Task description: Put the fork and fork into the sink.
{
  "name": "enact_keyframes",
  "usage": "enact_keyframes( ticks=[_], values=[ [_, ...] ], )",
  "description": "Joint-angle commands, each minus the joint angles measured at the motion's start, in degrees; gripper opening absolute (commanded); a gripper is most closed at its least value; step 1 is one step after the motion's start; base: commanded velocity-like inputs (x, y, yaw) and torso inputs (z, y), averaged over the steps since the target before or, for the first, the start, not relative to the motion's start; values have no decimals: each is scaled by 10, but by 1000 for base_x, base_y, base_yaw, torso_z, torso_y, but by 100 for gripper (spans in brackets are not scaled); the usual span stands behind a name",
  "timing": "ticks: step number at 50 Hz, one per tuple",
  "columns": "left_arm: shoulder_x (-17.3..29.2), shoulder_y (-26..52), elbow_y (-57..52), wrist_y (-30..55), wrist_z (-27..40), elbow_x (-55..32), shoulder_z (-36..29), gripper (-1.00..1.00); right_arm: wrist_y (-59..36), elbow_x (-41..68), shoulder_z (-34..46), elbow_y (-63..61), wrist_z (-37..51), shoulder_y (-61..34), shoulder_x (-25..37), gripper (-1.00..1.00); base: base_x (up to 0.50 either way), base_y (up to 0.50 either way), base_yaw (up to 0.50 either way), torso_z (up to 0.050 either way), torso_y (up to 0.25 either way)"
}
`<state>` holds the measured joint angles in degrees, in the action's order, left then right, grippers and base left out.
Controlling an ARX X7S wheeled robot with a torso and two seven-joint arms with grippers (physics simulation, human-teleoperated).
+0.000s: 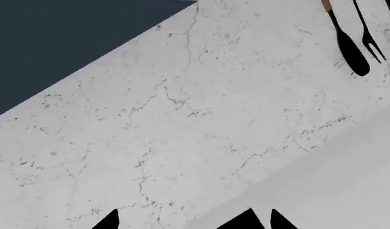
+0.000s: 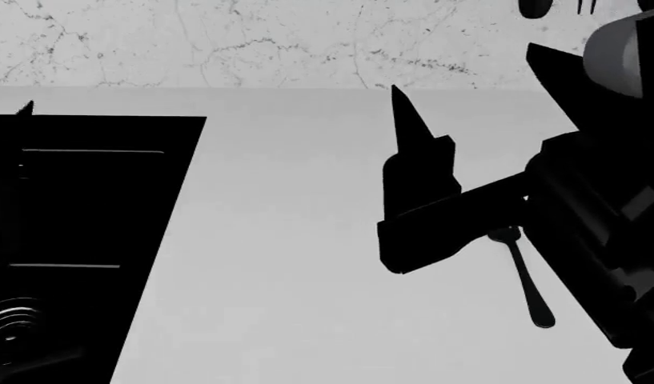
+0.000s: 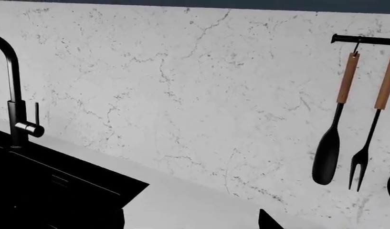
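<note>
Head view shows one fork (image 2: 522,276) on the pale counter (image 2: 294,264), right of the sink (image 2: 81,240); its handle end lies nearest, tines pointing away under the right gripper (image 2: 412,160). That gripper is empty. The left gripper (image 1: 188,224) shows only spread black tips. Two wood-handled utensils (image 3: 347,129) hang on the marble wall.

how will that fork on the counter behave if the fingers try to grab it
The fork looks thin and rigid, so probably stiff and light. It lies flat on the smooth countertop, so it may slide or be hard to pinch. It seems unlikely to roll.
</note>
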<state>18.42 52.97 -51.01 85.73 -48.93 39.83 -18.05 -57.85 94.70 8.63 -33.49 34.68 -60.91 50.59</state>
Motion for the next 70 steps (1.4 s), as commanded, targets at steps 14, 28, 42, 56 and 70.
enact_keyframes(
  ticks=[14, 28, 42, 56, 70],
  values=[
    [-179, -173, -4, -60, 226, -192, 191, 100, 69, -60, -58, -17, -37, 122, 1, 100, -1, -1, -1, -3, 0],
    [-171, -234, 21, -140, 278, -254, 205, 100, 7, 2, -6, 69, 82, 80, 29, 100, -14, -10, -6, -13, 0],
    [-162, -252, 53, -173, 299, -282, 208, 100, -73, 28, 84, 165, 106, -16, -1, 100, -16, -11, -3, -16, 0],
    [-156, -258, 68, -182, 313, -301, 208, 100, -102, -30, 132, 233, 53, -37, -17, 100, -16, -11, -2, -17, 0],
    [-148, -266, 67, -183, 325, -314, 204, 100, -66, -90, 143, 287, 1, -7, -25, 100, -17, -9, -1, -17, 0]
  ],
)
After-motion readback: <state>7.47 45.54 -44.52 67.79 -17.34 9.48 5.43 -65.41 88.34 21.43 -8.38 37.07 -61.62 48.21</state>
